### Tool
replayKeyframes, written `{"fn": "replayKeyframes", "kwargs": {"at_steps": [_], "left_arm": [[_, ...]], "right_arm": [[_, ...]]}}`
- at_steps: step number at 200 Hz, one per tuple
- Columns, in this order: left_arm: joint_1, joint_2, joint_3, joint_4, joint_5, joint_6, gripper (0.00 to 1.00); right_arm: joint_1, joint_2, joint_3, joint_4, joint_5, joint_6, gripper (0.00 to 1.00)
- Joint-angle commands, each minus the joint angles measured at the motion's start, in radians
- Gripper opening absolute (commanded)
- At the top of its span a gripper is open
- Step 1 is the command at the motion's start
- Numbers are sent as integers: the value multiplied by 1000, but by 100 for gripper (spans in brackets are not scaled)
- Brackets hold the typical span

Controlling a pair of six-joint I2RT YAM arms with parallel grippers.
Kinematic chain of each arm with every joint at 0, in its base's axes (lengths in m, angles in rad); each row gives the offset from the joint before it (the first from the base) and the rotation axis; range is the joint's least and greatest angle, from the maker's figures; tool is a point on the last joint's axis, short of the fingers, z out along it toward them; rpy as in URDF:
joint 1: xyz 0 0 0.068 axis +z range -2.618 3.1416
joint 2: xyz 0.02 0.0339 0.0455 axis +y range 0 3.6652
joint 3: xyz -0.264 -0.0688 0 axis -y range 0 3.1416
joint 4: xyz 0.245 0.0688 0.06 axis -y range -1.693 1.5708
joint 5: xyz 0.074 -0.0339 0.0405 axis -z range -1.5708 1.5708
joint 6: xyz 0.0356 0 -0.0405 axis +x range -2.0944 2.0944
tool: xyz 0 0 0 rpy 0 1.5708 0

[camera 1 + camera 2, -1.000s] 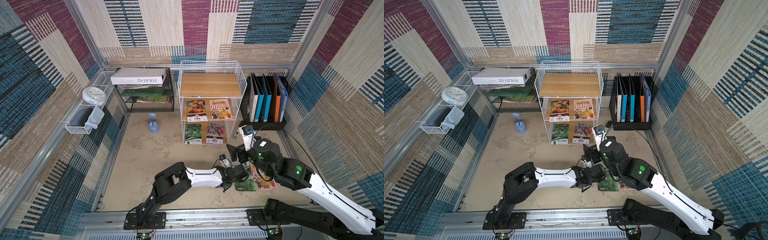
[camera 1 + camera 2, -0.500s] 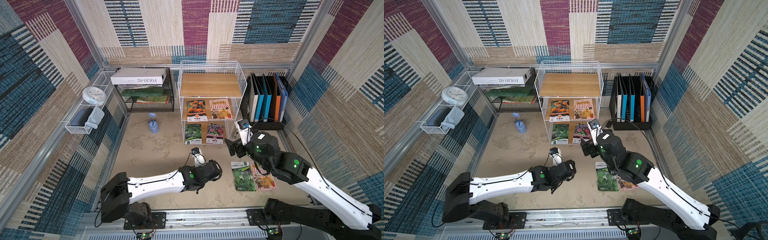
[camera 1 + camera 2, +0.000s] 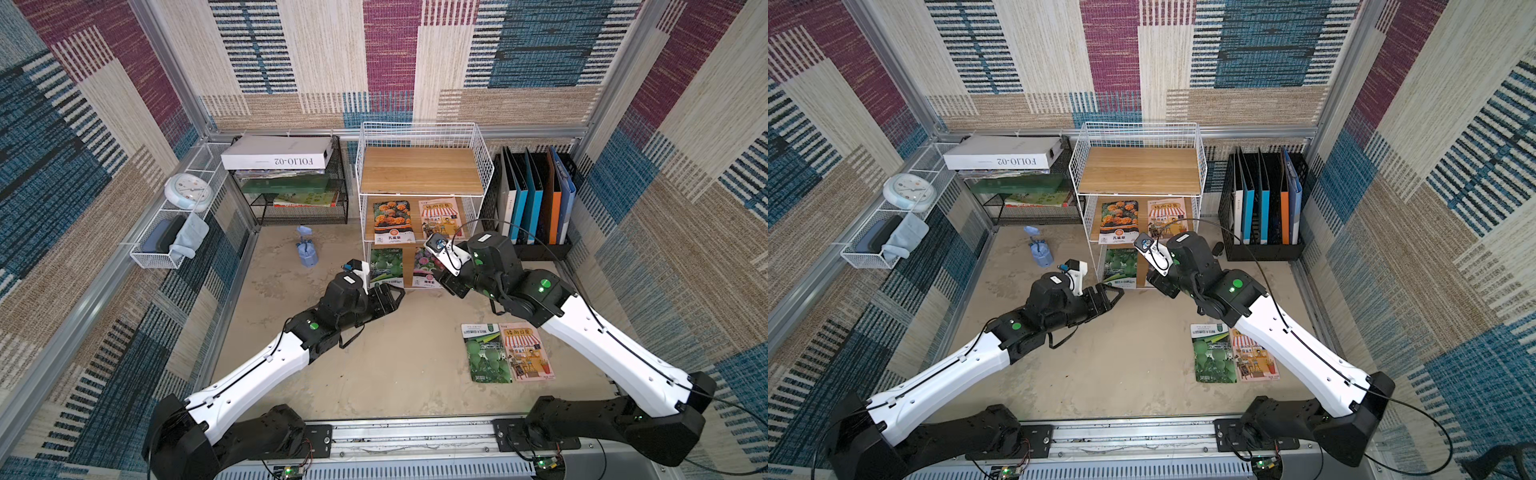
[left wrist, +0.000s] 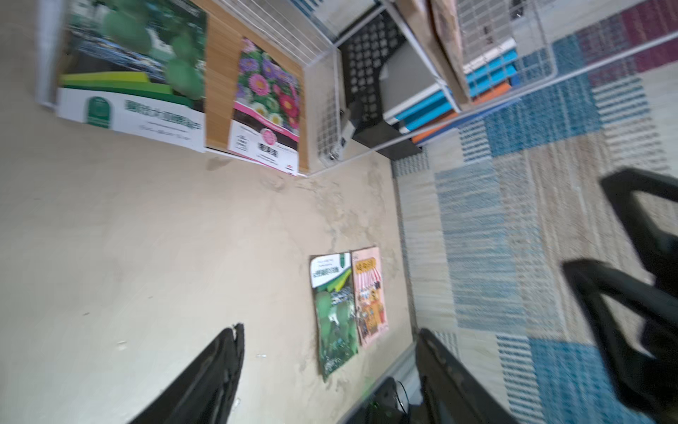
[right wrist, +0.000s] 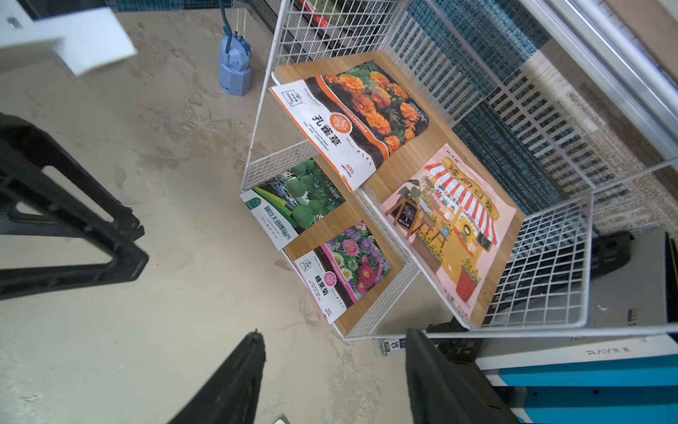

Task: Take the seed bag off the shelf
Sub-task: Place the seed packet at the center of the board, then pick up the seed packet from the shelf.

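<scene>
Seed bags set the scene on our worktop (image 3: 395,374): two already lie flat on it and four wait on the shelf (image 3: 419,174), midway along the back edge. We see the shelf's top board bare. The bags sit face up on its two lower boards, their bottom edges poking past each board's front edge. We judge that this lip lets thin jaws pinch a bag without reaching into the wire.

Our left gripper (image 3: 1111,297) hangs well up before the shelf's left front corner, jaws spread and empty. It is near the overhanging edge of the green melon bag (image 3: 386,266) on the bottom board. Our right gripper (image 5: 334,332) hovers at that board's right front corner, jaws apart with nothing between them, close to the pink-flower bag (image 5: 348,264). We read this as the approach for the next pick.

The marigold bag (image 3: 392,220) and the market-stall bag (image 3: 440,216) lie side by side on the middle board. Toward the worktop's right edge, a second green bag (image 3: 486,353) and a second stall bag (image 3: 525,351) lie touching, face up. We take it they are put there to leave the shelf front free for both arms.
</scene>
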Motion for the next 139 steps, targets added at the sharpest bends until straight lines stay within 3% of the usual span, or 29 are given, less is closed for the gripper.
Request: {"fn": "replayKeyframes", "kwargs": {"at_steps": [1,35,139], "left_arm": [[42,55,14,108,245,4,78],[95,98,-5,202,299,-47,78],[136,61,-23,192,291,-36,78]], "right_arm": [[-22,44,18,74,-29,-127,62],[-52,127,44,109,-10,-190,57],[-121,297,93,244,90,-269,50]]}}
